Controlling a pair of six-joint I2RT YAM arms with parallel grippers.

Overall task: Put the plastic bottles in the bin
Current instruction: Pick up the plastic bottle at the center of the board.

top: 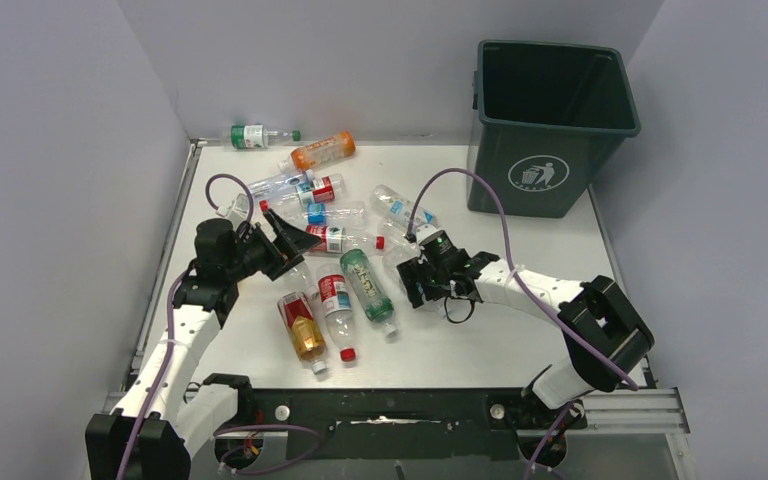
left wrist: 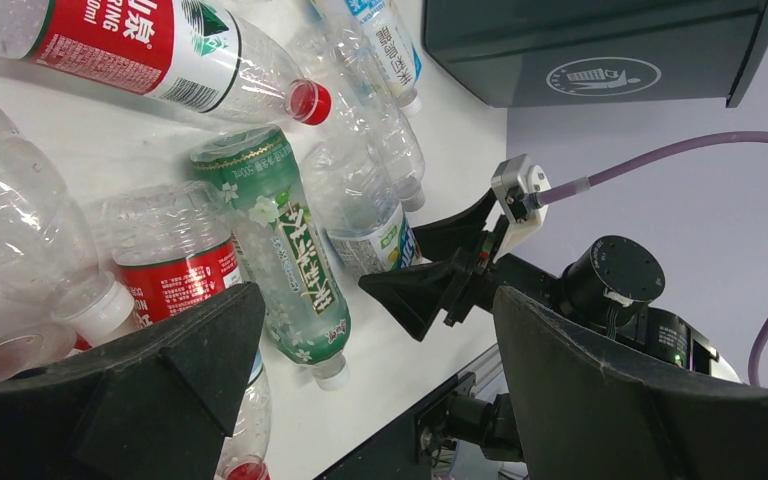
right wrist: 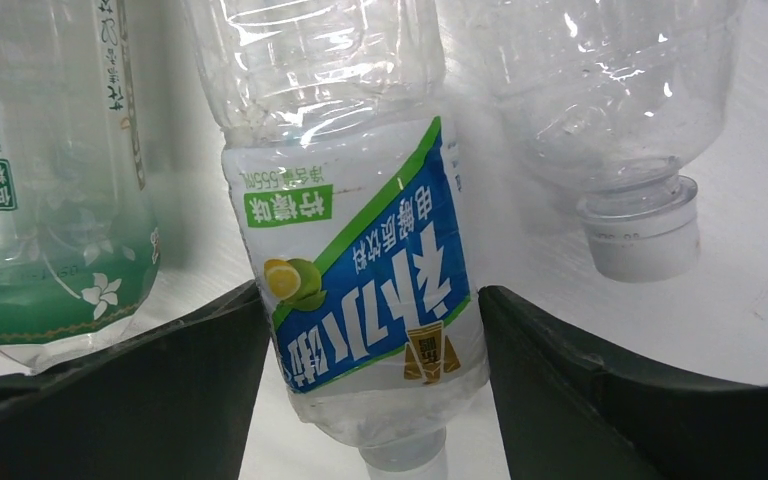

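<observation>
Here the right gripper (right wrist: 372,340) straddles the blue-label bottle (right wrist: 350,230) mid-table, though a firm pinch cannot be told. It should squeeze the labelled belly squarely. The left gripper (top: 288,245) gapes empty.

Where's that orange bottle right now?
In the top view, the orange bottle lies at the far end of the table, left of centre, just right of a green-labelled bottle.

Before me the plastic bottles (top: 337,240) lie on their sides in a loose cluster, mostly clear with red, blue or green labels. One orange bottle (top: 324,151) lies farther back. The dark green bin (top: 500,170) stands upright at my far right.
</observation>
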